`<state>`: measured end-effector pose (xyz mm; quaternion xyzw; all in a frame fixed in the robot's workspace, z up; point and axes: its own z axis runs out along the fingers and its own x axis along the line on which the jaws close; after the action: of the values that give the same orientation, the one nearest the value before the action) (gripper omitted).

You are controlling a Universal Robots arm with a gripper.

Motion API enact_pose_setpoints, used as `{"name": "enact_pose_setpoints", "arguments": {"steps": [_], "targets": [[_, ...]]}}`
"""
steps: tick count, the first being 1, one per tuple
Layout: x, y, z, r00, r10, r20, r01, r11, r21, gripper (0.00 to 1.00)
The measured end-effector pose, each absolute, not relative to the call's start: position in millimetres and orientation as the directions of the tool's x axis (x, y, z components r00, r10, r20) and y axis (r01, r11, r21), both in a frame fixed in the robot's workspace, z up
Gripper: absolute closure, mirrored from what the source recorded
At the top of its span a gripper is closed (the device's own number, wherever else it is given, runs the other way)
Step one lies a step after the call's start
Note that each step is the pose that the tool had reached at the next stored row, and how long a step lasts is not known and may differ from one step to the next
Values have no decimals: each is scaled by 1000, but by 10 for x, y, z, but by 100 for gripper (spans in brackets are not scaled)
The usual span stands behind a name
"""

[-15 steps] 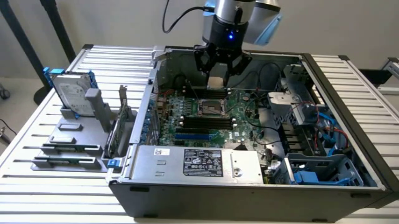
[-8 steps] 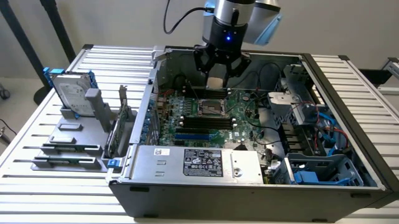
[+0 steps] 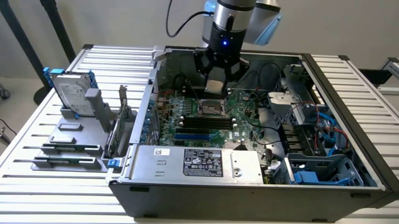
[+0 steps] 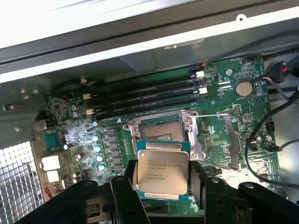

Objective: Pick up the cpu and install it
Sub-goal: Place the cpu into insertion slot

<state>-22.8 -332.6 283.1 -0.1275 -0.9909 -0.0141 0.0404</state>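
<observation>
My end effector (image 3: 215, 82) is clamped on the cpu (image 3: 214, 86), gripping its opposite edges between my two fingers (image 4: 127, 179); the printed silvery lid (image 4: 162, 171) faces my wrist camera. I hold the chip flat inside the open computer case (image 3: 249, 198), over the green motherboard (image 3: 242, 122); it hangs above the CPU socket (image 3: 210, 108) without touching it; the socket's metal frame (image 4: 230, 137) is swung open; black memory slots (image 4: 145, 100) lie just beside the socket. A hard drive (image 3: 72, 91) in a blue frame stands on the table (image 3: 25, 186) at the exterior view's left.

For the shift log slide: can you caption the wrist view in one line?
End effector holds the cpu over the motherboard, close to the socket beside the memory slots.
</observation>
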Motion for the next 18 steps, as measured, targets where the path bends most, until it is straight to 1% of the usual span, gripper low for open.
{"name": "enact_pose_setpoints", "arguments": {"steps": [18], "targets": [[-228,-3326,2535,-832,549,84,552,834,18,46]]}}
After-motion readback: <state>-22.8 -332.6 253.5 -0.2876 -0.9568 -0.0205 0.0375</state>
